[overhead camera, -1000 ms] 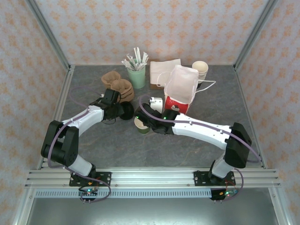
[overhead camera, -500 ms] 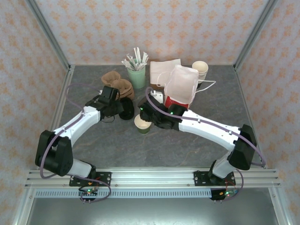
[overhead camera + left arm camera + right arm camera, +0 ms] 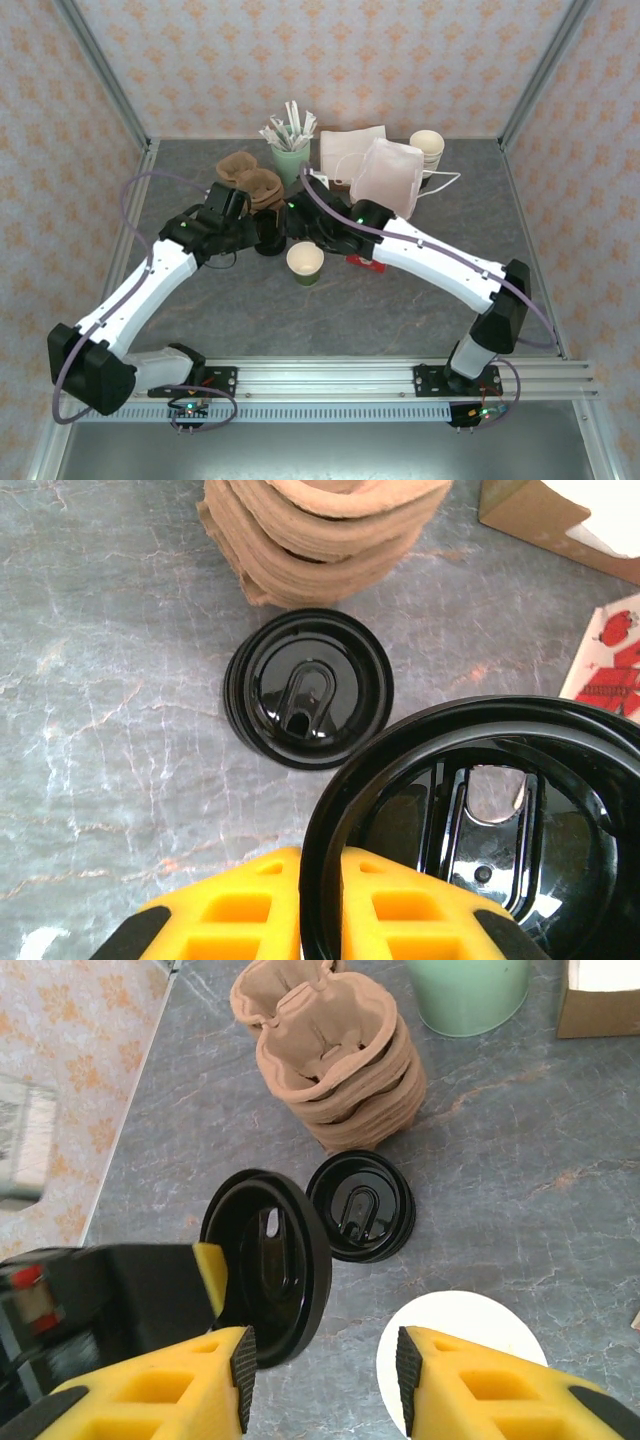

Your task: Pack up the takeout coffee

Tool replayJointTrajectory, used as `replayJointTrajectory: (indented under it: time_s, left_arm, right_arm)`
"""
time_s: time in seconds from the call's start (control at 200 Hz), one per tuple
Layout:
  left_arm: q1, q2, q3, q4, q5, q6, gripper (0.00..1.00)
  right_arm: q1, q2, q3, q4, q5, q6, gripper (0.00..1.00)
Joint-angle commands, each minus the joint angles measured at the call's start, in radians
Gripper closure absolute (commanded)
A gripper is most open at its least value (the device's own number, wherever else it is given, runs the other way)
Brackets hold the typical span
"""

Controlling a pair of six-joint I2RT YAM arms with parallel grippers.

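1. Two yellow fingers of the left gripper (image 3: 320, 865) pinched the rim of a black lid (image 3: 480, 830), which hung on edge rather than flat.
2. The right gripper (image 3: 320, 1370) stood partly spread and empty, well above and behind the takeout coffee (image 3: 470, 1310).
3. The takeout coffee stood upright on the table, mouth open and lidless, just to the near-right of the held lid. The right arm was nearer, but the lid would probably need tipping flat over the mouth.
4. A loose lid (image 3: 308, 688) and a pulp carrier stack (image 3: 320, 530) crowded the far side, while bare table (image 3: 400, 310) lay open on the near side.
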Motion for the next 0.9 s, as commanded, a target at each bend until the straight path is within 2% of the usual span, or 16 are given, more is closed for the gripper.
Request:
replayJointTrajectory:
  time_s: [0.0, 0.325, 0.761, 0.896]
  left_arm:
    - [-0.018, -0.040, 0.043, -0.131, -0.030, 0.008, 0.85]
    - [-0.058, -0.092, 0.074, -0.153, 0.010, -0.004, 0.85]
    - [-0.088, -0.089, 0.097, -0.153, -0.001, -0.007, 0.85]
    - [-0.094, -0.088, 0.101, -0.156, -0.003, -0.004, 0.85]
  right_arm:
    - [-0.003, 0.029, 0.048, -0.057, -0.019, -0.044, 0.55]
    - [-0.002, 0.069, 0.097, -0.093, -0.077, -0.093, 0.55]
    - [-0.004, 0.076, 0.097, -0.094, -0.093, -0.093, 0.56]
    - [-0.002, 0.084, 0.107, -0.094, -0.095, -0.098, 0.61]
